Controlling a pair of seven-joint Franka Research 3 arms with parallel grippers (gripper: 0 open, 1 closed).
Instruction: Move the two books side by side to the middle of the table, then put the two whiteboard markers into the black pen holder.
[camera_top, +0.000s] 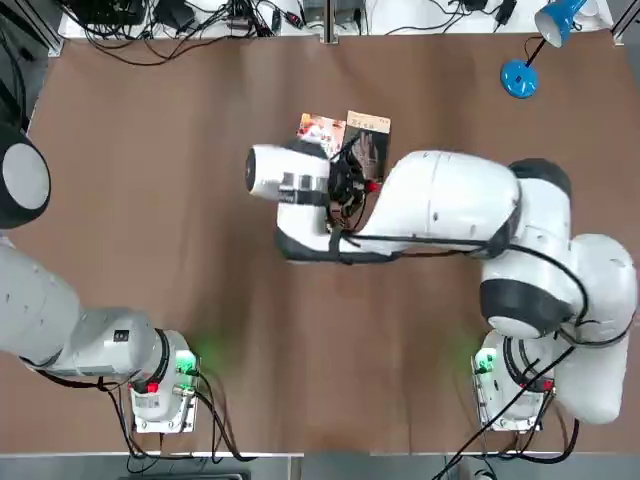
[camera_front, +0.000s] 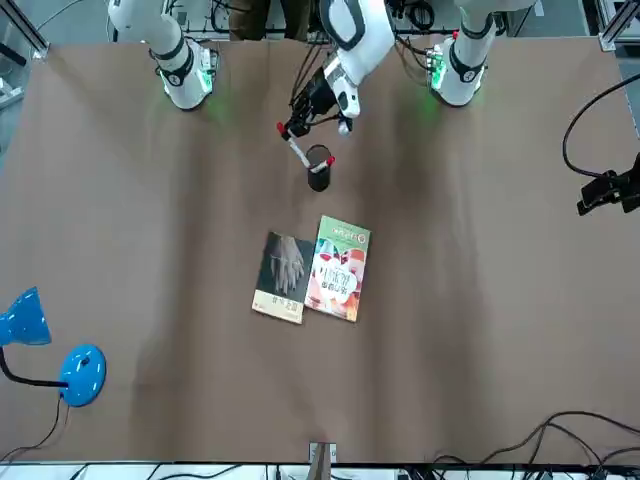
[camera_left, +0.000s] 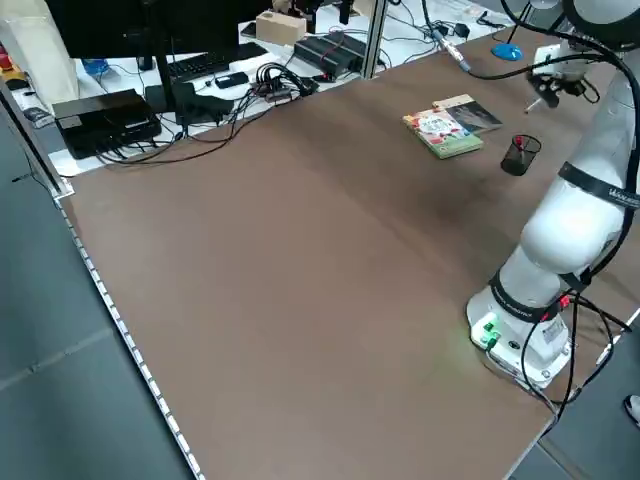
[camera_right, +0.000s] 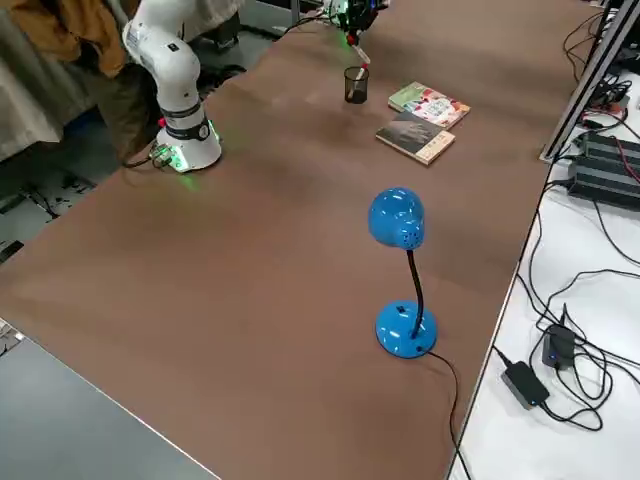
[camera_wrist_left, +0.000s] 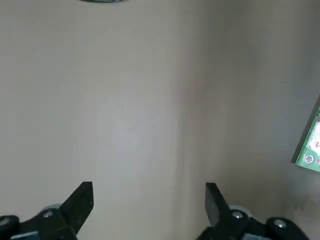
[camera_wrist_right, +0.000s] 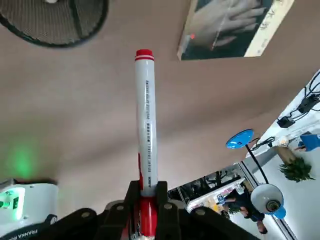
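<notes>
While the left gripper (camera_wrist_left: 149, 210) hangs over bare table (camera_front: 480, 300) with its jaws spread wide and nothing between them, the right gripper (camera_front: 300, 125) is clamped on a marker (camera_wrist_right: 146, 120), held tilted in the air just beside the pen holder (camera_front: 319, 168). The holder stands upright toward the robot's edge of the table, and a red cap shows at its rim. The 2 books (camera_front: 312, 272) lie flat, touching side by side, near the middle of the table.
</notes>
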